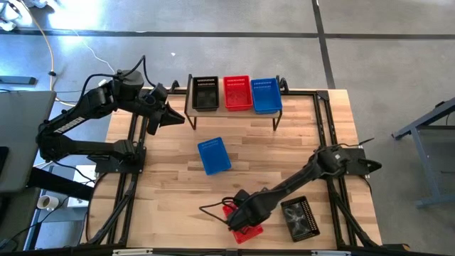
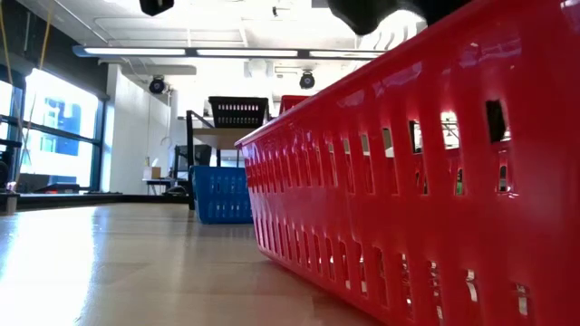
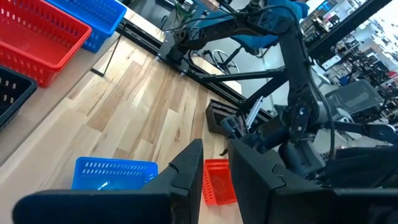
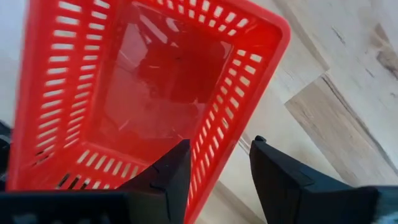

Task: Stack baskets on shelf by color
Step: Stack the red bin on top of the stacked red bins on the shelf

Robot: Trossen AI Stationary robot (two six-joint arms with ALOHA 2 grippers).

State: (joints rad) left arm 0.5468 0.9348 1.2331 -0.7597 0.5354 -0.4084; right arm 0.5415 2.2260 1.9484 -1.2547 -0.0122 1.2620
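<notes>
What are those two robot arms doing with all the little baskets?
They are sorting small plastic mesh baskets. The right gripper has its open fingers around one wall of a red basket at the table's near edge. The left gripper hangs beside the low wooden shelf, holding nothing. Black, red and blue baskets sit on that shelf. One blue basket and one black basket wait on the table.

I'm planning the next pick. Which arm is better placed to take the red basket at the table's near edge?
Right. The right gripper is already down at the loose red basket, its open fingers straddling one wall. The left gripper hangs far off beside the shelf.
</notes>
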